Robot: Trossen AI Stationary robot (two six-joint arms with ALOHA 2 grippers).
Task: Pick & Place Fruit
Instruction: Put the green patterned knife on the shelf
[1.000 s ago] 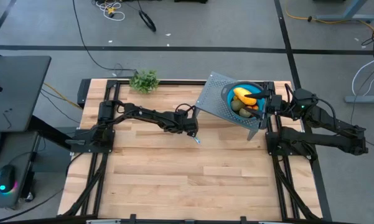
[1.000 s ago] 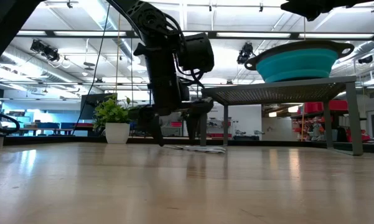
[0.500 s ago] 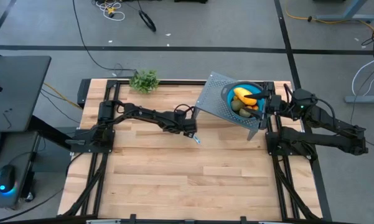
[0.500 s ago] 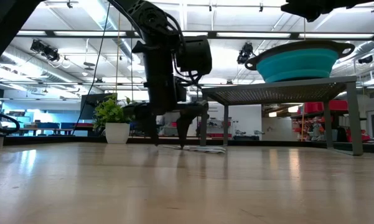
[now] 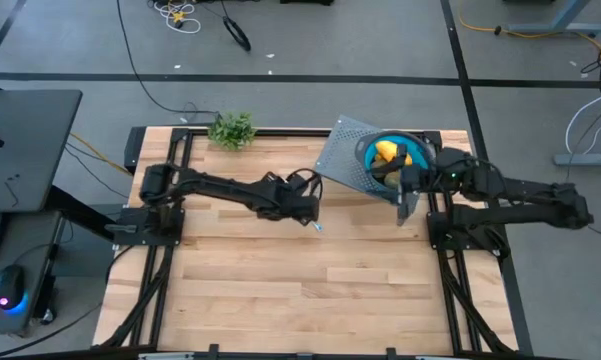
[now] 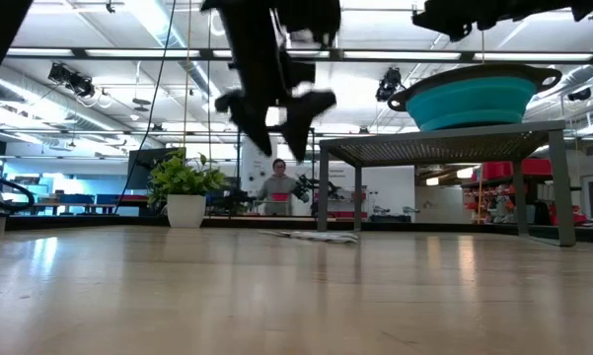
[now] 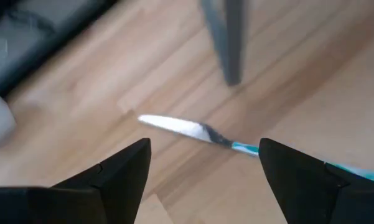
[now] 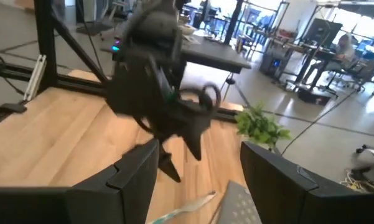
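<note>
The fruit lies in a teal bowl [image 5: 372, 150]: a yellow piece [image 5: 388, 151] and olive-brown ones [image 5: 383, 172] show past my right arm. The bowl stands on a grey perforated stand [image 5: 340, 160] at the table's far right. My right gripper [image 8: 199, 168] is open with nothing between its fingers, and hovers over the bowl's near right rim [image 5: 404, 185]. My left gripper [image 6: 273, 110] is open and hangs well above the table's middle. Below it, a blue-handled knife [image 7: 196, 130] lies flat on the wood. In the left wrist view, my left gripper [image 7: 202, 158] frames the knife without touching it.
A leafy green plant [image 5: 232, 129] stands at the table's far edge. The stand's legs [image 6: 567, 202] rest on the table and one leg [image 7: 227, 37] is just beyond the knife. Bare wood stretches across the near half of the table [image 5: 300, 290]. A person [image 6: 278, 189] sits in the room behind.
My left gripper has risen from the table beside the knife and has rolled about its own axis. The knife stays flat where it was. My right gripper has moved a little toward the table's left and near edges, over the bowl.
</note>
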